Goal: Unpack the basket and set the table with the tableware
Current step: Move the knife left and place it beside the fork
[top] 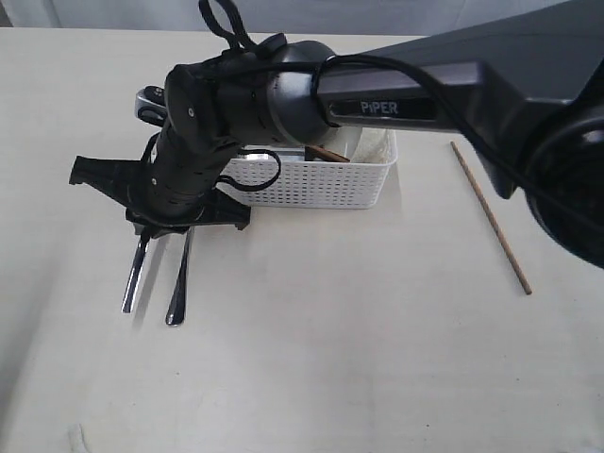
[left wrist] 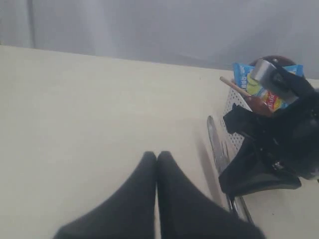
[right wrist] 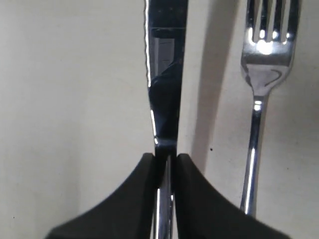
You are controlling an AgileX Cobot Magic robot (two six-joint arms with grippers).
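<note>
**Exterior view.**
- Worktop [top: 330, 359]: pale cream, faint grain.
- Basket [top: 321, 179]: white, perforated sides, far centre, partly unpacked. Inside show a pale bowl [top: 366, 142] and a brown piece [top: 326, 153] that cannot be identified.
- Knife [top: 134, 281] and fork [top: 177, 293]: side by side left of the basket, handles toward the near edge.
- Chopstick [top: 491, 219]: one only, lying well right of the basket.
- Shiny item by the right claw: part of the arm itself.
- Right claw [top: 168, 225]: reaches across the middle and sits over the cutlery, tips hidden.

**Left wrist view.**
- Left claw [left wrist: 157, 155]: fingers pressed together, nothing between them, above bare worktop.
- Chips bag [left wrist: 247, 82]: blue, at the basket corner; not tableware.

**Right wrist view.**
- Right claw [right wrist: 167, 160]: clamped on the knife where the blade meets the handle.
- Knife: mirror-bright, one edge serrated.
- Fork: polished steel, just beside the knife, parallel and apart.

**Progress, as judged.** Early to middling.
- Laid: fork and one chopstick.
- In hand: the knife is at its place but not yet released.
- To do: the bowl and the rest of the basket's contents.
</note>
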